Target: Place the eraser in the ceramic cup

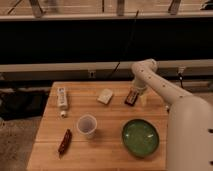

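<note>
The eraser (131, 97), a small dark block with a reddish edge, lies on the wooden table (107, 150) at the back right. The gripper (139, 94) hangs at the end of the white arm, just right of the eraser and right beside it. The ceramic cup (87, 126), pale and round without a handle, stands upright left of the table's middle, well away from the gripper.
A pale cream square block (105, 96) lies left of the eraser. A wide green bowl (140, 138) sits at the front right. A white tube (62, 98) lies at the back left. A reddish-brown pen-like object (64, 142) lies at the front left.
</note>
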You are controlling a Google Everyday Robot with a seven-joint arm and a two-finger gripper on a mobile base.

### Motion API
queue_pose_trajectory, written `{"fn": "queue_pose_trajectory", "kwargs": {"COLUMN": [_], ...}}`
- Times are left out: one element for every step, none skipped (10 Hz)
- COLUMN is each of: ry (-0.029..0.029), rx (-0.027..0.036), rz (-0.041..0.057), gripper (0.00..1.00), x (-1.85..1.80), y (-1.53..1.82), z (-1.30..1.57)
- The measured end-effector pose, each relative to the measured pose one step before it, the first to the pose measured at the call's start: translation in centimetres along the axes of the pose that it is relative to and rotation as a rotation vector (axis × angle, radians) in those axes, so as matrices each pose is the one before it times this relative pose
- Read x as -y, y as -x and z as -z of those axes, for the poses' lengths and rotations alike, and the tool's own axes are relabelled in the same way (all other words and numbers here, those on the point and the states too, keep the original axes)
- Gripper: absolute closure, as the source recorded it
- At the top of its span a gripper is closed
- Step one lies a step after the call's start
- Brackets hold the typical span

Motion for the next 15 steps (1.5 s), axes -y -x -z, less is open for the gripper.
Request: {"fn": "queue_pose_trajectory", "kwargs": {"ry": [0.00489,0.00175,0.00179,0.00215,0.00175,0.00219,0.00128,0.00005,0.00114,0.00043,0.00143,0.00041,-0.00024,0.0006,0.00209], "rx": [0.0019,0.00027,0.00049,-0.00141,-0.00103,0.00139,0.00036,0.00066,-0.00069,-0.00027,0.00244,0.00164,0.0014,0.00099,0.00032], "rz": [0.01426,0.00866,0.00593,0.00663,0.00854,0.01119,0.00866,0.00644,0.00222,0.00164,0.00623,0.00472,0.00258,0.00229,0.00317], "gripper": [0.2,0.2,0.2,0.2,0.2,0.2,0.2,0.2,0.2,0.2,0.2,0.2,0.2,0.2,0.2], "x": [0.163,0.192,0.035,-0.047,0.088,0.204,0.227,0.153,-0.074,0.003,0.221,0.194,0.098,-0.014,-0.058], "y": [0.29,0.269,0.118,-0.017,0.044,0.273,0.281,0.168,-0.089,-0.022,0.292,0.222,0.121,0.006,0.068], "z": [-0.277,-0.149,-0.116,-0.148,-0.124,-0.204,-0.105,-0.02,-0.089,-0.041,-0.161,-0.086,-0.053,-0.086,-0.115]}}
